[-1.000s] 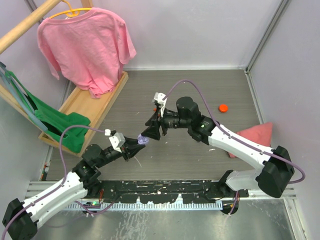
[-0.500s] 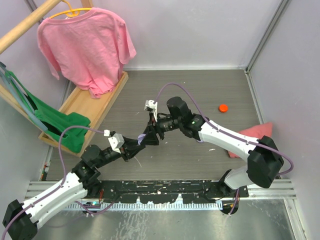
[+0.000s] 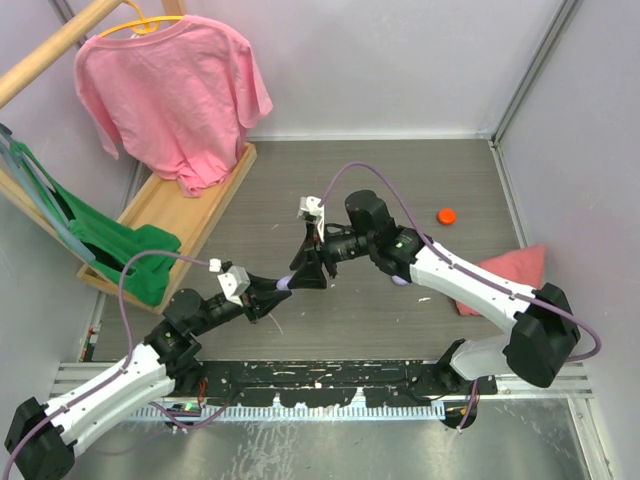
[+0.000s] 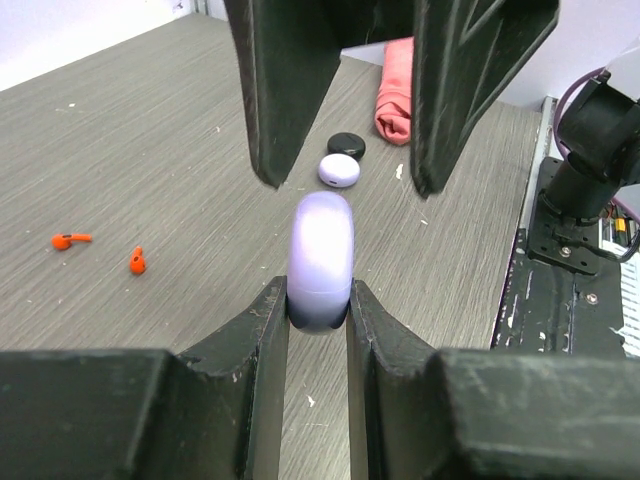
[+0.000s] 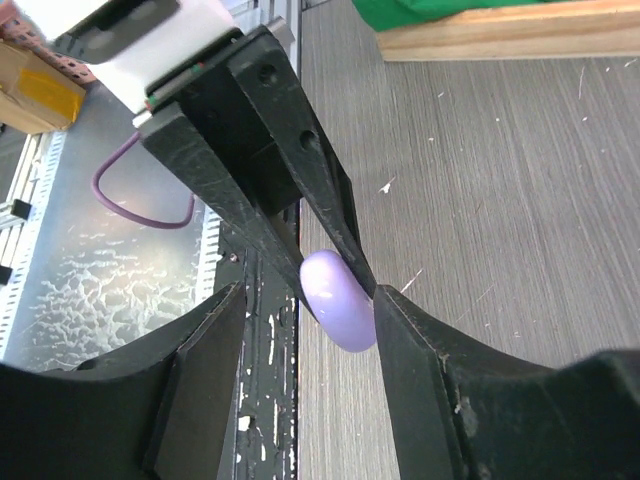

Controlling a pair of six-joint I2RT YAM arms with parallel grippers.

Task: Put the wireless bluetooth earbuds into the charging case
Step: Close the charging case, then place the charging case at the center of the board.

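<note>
Your left pincer (image 4: 318, 292) was clenched on a lilac disc (image 4: 320, 250), held on edge above the table (image 4: 150, 130), likely so the other arm could work on it. Your right pincer (image 5: 310, 296) faced it tip to tip, about half open, one finger either side of the disc, gripping nothing; contact unclear. The held disc was probably the task's charging case; the black case (image 4: 346, 144) lay on the table farther off, just beside a second pale disc (image 4: 339, 171), near the pink cloth (image 4: 395, 100). Two red bits (image 4: 70, 240) lay well apart from those. No black earbuds visible.
</note>
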